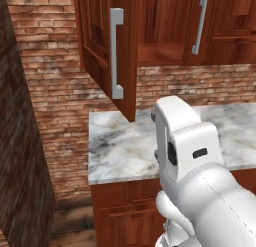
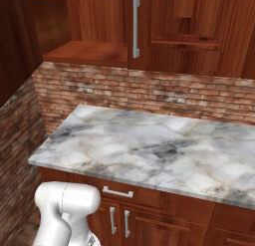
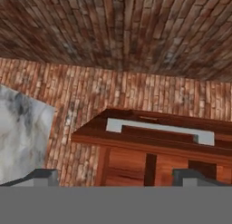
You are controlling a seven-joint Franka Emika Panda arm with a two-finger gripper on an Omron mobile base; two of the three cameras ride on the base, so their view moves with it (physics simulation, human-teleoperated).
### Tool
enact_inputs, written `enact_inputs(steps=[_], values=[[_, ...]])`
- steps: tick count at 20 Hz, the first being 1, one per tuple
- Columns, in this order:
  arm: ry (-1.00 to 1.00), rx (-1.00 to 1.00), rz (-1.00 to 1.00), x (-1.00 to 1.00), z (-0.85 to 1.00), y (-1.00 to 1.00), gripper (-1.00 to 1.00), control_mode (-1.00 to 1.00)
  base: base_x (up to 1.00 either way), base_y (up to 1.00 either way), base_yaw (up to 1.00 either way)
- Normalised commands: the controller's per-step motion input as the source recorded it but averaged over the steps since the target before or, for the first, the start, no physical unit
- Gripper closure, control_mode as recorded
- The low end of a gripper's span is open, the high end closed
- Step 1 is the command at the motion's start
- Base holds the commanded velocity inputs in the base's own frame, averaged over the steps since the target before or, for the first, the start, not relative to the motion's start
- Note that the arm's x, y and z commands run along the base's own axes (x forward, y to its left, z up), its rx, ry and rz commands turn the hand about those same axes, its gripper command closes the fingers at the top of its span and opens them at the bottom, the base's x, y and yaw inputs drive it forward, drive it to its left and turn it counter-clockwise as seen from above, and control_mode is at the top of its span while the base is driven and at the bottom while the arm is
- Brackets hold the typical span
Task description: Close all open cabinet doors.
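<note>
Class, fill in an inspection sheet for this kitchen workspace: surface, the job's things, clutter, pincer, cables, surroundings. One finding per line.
Surface: marble countertop, bare.
Job's things: left cabinet door swung open, out over the counter, its bar handle facing the room; right cabinet door shut, flush with the cabinet front.
Clutter: nothing seen.
Pincer: pincer open, holding nothing, facing the open door's handle.
Cables: nothing seen.
Surroundings: brick backsplash behind the counter, brick side wall on the left, base cabinets with a drawer below.
</note>
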Motion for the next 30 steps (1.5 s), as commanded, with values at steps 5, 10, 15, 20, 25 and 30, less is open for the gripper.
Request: enact_inputs(steps=[5, 10, 15, 20, 25, 30], values=[[0.0, -0.15, -0.02, 0.19, -0.1, 0.54, -1.0, -1.0, 0.0, 0.0, 0.0], [0.0, -0.1, -0.17, 0.68, -0.05, 0.15, -1.0, -1.0, 0.0, 0.0, 0.0], [0.0, -0.07, -0.18, 0.77, -0.01, 0.0, -1.0, -1.0, 0.0, 0.0, 0.0], [0.0, -0.08, -0.17, 0.78, -0.03, 0.0, -1.0, -1.0, 0.0, 0.0, 0.0], [0.0, -0.08, -0.17, 0.81, -0.2, 0.11, -1.0, -1.0, 0.0, 0.0, 0.0], [0.0, -0.07, -0.15, 0.69, -0.2, 0.2, -1.0, -1.0, 0.0, 0.0, 0.0]])
